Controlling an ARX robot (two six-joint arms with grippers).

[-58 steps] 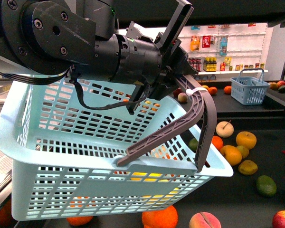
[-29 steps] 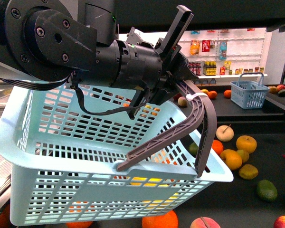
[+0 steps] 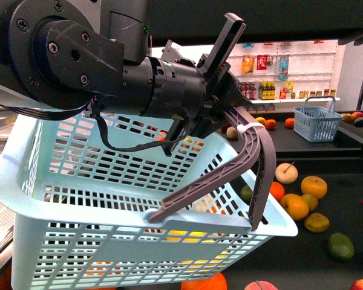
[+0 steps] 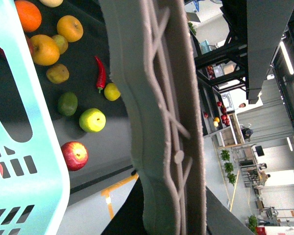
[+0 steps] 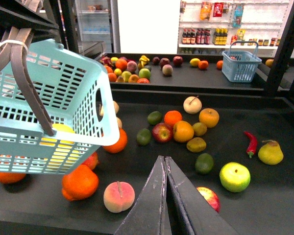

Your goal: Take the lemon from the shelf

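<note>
1. Left arm (image 3: 78, 60): matte black round housings w/ recessed hex screws.
2. Black cables (image 3: 118, 142) loop under wrist.
3. Right hand (image 5: 164, 196): two dark grey tapered fingers.

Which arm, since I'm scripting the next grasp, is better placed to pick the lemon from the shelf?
Right. The left gripper is shut on the basket handle, carrying the basket. The right gripper holds nothing, fingers together, above the shelf deck.
</note>
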